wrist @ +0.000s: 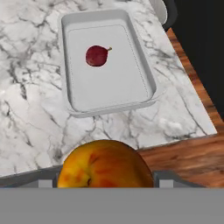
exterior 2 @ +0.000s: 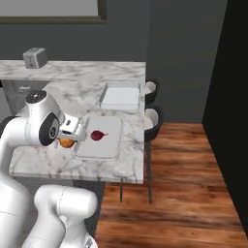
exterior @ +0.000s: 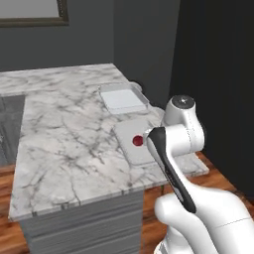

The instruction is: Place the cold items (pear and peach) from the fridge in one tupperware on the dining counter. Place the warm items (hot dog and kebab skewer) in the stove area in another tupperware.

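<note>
White arm bent forward at the elbow, wrist angled down, gripper point(exterior 2: 68, 140) held above the counter edge, jaws spread wide and clasping a peach point(wrist: 105, 164).

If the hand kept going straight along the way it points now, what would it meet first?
Probably the near rim of the tupperware holding the pear, or the marble counter just before it; depth is unclear. The hand carries the peach, which would touch first.

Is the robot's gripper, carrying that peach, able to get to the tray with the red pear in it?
Probably yes. The gripper holding the peach sits beside the near tupperware, whose top is open; nothing stands between, and the pear leaves bare floor.
</note>
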